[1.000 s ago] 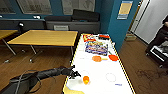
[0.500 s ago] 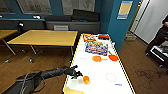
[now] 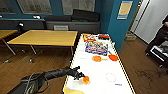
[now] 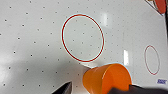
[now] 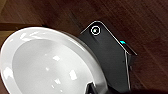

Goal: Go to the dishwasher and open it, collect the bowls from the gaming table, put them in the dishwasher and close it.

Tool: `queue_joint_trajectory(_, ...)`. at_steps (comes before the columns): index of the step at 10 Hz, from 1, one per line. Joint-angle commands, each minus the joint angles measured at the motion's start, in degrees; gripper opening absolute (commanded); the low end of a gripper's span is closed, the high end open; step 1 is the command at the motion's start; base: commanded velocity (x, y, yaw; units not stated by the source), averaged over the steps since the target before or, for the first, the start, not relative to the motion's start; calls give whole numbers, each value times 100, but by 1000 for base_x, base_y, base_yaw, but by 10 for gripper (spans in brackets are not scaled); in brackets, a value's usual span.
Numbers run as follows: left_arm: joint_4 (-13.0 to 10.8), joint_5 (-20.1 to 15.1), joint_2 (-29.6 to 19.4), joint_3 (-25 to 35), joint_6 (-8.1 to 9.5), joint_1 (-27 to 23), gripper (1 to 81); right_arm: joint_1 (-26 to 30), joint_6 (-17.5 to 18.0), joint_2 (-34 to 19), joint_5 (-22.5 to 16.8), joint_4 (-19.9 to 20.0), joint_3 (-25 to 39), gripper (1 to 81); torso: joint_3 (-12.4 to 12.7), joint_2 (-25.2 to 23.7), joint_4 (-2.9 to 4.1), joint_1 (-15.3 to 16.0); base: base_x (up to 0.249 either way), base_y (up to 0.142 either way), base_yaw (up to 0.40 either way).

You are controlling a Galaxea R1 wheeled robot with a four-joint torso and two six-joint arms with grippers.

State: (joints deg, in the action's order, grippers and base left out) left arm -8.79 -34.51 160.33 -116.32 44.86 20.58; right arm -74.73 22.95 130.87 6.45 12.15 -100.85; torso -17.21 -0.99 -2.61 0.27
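The left claw (image 3: 80,75) is open around an orange bowl (image 4: 107,78), upright on the white gaming table (image 3: 100,72), not yet lifted for collecting. Two more orange bowls (image 3: 96,58) sit mid-table. The right claw's grip cannot be told; a white bowl (image 5: 47,62) is at it, a finger inside the rim.

No lettering can be read anywhere. The yellow notice (image 3: 124,9) on the blue wall, the colourful boxes (image 3: 96,47) on the white surface (image 3: 100,82) and a small blue mark (image 4: 161,81) near a red ring are all blurred past reading.
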Motion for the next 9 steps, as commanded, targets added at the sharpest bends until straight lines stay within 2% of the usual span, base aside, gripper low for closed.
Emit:
queue_joint_trajectory(1,-18,-179,95,39,-4,-875,811,269,-19,-260,-320,-108,49,10,0,0,0,0,0,0,0)
queue_joint_trajectory(9,-61,-249,448,-461,-13,-612,811,304,-19,-208,-381,-99,32,10,0,0,0,2,0,0,0)
